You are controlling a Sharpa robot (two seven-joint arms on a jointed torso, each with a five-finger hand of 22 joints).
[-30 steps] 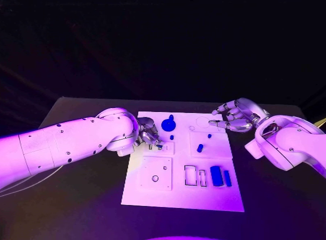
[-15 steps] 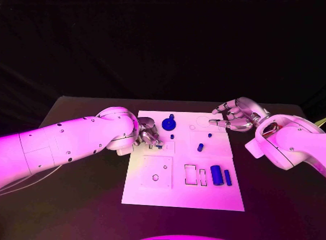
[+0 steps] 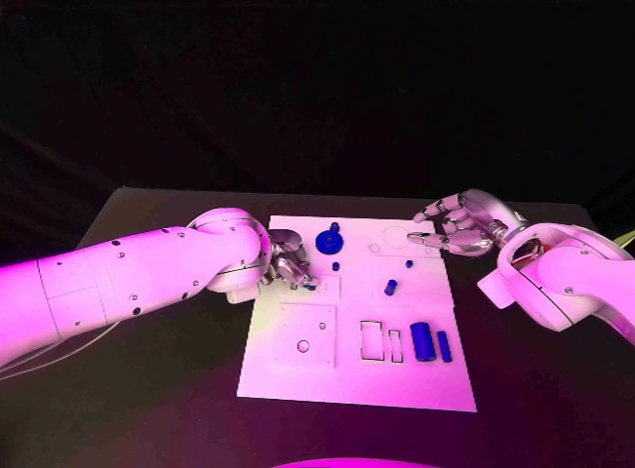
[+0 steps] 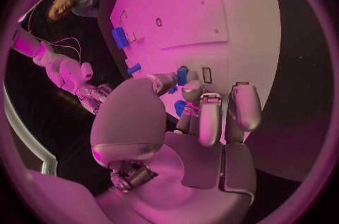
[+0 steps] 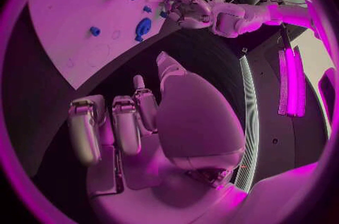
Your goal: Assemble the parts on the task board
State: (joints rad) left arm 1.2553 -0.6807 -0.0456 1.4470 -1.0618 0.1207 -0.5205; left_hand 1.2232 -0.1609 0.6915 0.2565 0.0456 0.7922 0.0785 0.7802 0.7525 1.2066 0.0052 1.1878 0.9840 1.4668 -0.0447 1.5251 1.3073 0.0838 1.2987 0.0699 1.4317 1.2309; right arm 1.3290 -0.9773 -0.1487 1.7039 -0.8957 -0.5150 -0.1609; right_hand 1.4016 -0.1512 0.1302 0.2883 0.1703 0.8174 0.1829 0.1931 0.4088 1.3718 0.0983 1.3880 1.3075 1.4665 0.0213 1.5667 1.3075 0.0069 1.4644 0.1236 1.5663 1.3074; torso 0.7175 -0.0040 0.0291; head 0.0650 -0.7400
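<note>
I see the black table point(image 3: 163, 322) carrying the white plastic task board point(image 3: 352, 375). My left hand point(image 3: 289, 265) pinches a small blue part point(image 4: 182, 75) at the board's left edge; my right hand point(image 3: 457, 226), fingers curled on nothing, hovers off its far right corner.

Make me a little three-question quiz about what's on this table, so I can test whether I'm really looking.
1. True or false: the right hand holds a blue part.
2. Which hand is working at a small blue part on the task board? A) left B) right
3. Fill in: the two long blue bars lie on the board's ____ side, as the robot sees it.

Key: 1 false, its fingers hold nothing and it hovers by the board's far right corner; 2 A, the left hand; 3 right.
</note>
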